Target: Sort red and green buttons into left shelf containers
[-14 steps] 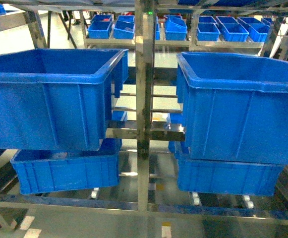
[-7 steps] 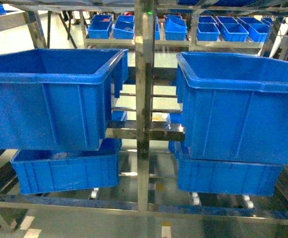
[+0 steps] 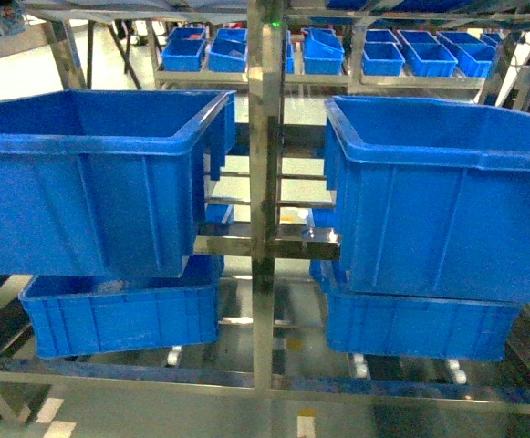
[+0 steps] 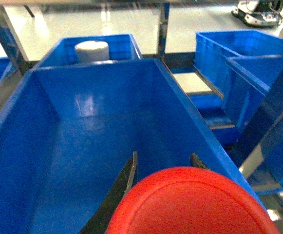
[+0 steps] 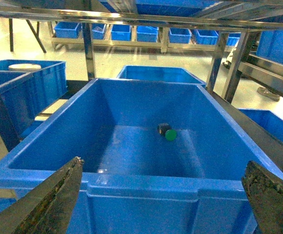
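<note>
The red button's [image 4: 192,202] round cap fills the bottom of the left wrist view. My left gripper [image 4: 164,165] is shut on it, dark fingers [image 4: 126,180] showing on both sides of the cap. It hangs over the inside of a large deep blue container [image 4: 58,146] with nothing on its floor. The green button [image 5: 169,134] lies on its side on the floor of another deep blue container [image 5: 146,187]. My right gripper [image 5: 164,165] is open in front of that container's near rim. Neither gripper shows in the head view.
A steel shelf post [image 3: 266,182] stands between two large upper bins [image 3: 91,182] [image 3: 447,201], with lower bins [image 3: 119,315] under them. Small blue bins [image 3: 324,55] line a far rack. A white cylinder [image 4: 91,50] sits in the bin behind.
In the head view the small blue patch at the top left corner has given way to a blurred shape. The bins and shelf have not moved.
</note>
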Tool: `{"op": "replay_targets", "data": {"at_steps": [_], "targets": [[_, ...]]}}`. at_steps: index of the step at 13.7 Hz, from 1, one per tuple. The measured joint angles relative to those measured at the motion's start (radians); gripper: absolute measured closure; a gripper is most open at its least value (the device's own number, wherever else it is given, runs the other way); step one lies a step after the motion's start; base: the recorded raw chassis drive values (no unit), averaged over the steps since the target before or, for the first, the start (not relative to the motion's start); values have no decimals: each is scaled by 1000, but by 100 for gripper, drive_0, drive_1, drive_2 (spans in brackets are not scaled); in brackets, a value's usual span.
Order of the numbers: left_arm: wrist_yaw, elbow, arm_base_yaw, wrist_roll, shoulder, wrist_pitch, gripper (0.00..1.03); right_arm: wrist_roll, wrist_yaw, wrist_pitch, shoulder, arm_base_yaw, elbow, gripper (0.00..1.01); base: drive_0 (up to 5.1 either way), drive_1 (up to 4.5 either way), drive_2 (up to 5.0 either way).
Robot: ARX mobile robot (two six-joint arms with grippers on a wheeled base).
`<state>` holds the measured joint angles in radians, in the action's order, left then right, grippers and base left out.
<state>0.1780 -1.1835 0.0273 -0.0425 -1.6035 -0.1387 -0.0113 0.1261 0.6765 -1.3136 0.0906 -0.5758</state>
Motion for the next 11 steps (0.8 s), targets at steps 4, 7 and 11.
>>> {"op": "replay_targets", "data": {"at_steps": [4,7,11], "targets": [[-38,82,3,-10,16,29,77,0,0,-1,0,0,0,3,0,0,0],[-83,218,22,-22,100,-11,77,0,0,-2,0,0,0,3,0,0,0],[-80,257,47,-37,133,6,77,0,0,-2,0,0,0,3,0,0,0]]}}
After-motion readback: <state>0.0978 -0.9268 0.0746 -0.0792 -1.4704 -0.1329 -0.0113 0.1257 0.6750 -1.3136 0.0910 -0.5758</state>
